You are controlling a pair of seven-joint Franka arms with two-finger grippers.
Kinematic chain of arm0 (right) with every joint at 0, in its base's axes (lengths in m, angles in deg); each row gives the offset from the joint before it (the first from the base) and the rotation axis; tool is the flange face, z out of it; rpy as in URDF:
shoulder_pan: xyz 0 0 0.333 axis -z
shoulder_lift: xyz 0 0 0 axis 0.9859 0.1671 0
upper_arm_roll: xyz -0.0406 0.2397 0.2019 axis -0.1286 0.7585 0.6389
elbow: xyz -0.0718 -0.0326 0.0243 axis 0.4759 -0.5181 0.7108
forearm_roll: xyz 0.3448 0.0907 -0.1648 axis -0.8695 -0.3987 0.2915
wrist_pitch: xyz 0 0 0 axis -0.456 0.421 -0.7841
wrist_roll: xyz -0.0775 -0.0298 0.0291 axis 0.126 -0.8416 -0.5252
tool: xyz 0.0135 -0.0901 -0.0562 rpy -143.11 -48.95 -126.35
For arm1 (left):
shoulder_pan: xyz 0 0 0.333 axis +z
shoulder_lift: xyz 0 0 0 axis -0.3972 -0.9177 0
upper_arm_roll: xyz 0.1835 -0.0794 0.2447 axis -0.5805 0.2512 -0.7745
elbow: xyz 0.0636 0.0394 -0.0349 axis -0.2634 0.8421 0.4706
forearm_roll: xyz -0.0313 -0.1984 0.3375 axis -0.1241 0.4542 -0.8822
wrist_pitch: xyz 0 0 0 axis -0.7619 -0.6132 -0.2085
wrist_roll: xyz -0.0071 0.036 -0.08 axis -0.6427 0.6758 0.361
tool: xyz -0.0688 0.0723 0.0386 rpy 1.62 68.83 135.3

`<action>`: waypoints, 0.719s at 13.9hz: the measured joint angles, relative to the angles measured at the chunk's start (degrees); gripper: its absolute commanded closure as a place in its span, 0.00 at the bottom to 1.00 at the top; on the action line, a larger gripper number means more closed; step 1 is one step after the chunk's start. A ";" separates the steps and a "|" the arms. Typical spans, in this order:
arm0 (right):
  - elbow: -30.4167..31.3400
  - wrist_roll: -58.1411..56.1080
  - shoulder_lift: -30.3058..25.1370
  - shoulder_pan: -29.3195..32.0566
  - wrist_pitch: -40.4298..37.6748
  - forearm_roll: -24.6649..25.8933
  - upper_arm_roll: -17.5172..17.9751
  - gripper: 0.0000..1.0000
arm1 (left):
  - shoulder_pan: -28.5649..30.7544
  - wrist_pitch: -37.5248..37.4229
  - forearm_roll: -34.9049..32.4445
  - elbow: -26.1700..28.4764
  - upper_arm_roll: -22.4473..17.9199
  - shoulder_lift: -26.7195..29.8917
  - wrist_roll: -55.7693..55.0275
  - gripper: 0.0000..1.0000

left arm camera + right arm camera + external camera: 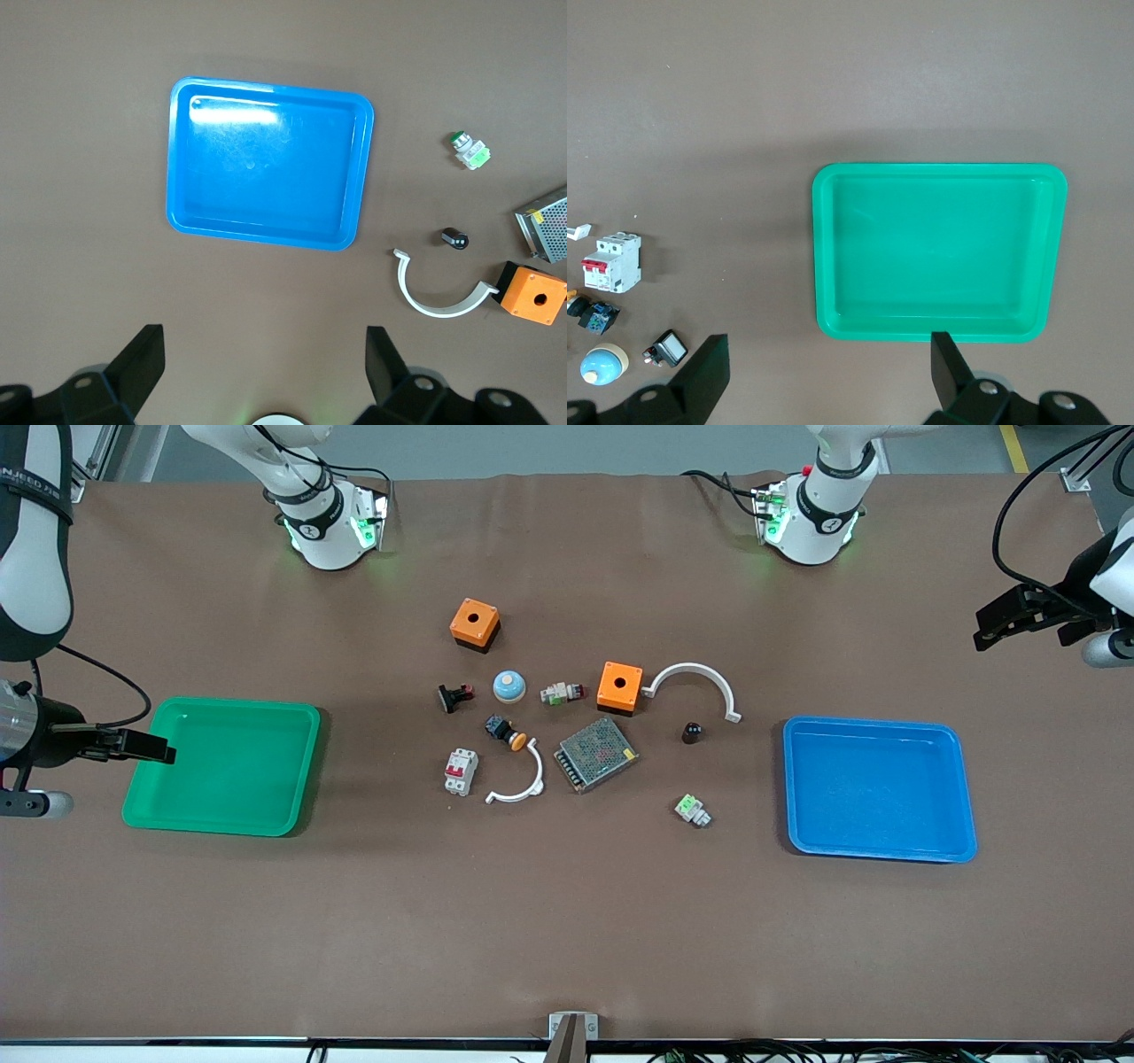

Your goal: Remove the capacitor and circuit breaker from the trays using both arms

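Observation:
The capacitor (pixel 692 732), a tiny black stubby cylinder, stands on the brown table between the cluster of parts and the blue tray (pixel 877 853). It also shows in the left wrist view (pixel 454 237). The breaker (pixel 461 771), a white-grey block with a red switch, lies at the cluster's end toward the green tray (pixel 213 828), and shows in the right wrist view (pixel 611 262). My left gripper (pixel 997 624) (pixel 264 341) is open and empty, high at the left arm's end of the table. My right gripper (pixel 151 748) (pixel 828 345) is open and empty over the green tray's outer edge.
The cluster holds two orange boxes (pixel 475 623) (pixel 620 686), a metal mesh box (pixel 596 754), two white arcs (pixel 691 667) (pixel 536 775), a blue dome (pixel 509 685), a black switch (pixel 454 696), an orange-capped button (pixel 507 732) and a green-topped part (pixel 692 810).

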 measured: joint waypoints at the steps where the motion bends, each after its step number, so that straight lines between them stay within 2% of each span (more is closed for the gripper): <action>1: 0.17 -0.02 0.01 0.19 -0.12 -0.04 0.05 0.00 | 0.00 0.04 0.01 0.00 0.00 0.00 0.00 0.00; 5: 2.13 -0.05 -1.13 -0.31 0.47 -0.04 1.08 0.00 | -0.01 0.10 0.75 -0.07 0.02 0.11 0.00 0.00; 10: 7.86 -0.02 -8.21 -1.77 1.84 -0.03 1.45 0.00 | -0.02 -0.07 2.85 -0.07 0.01 0.41 0.00 0.00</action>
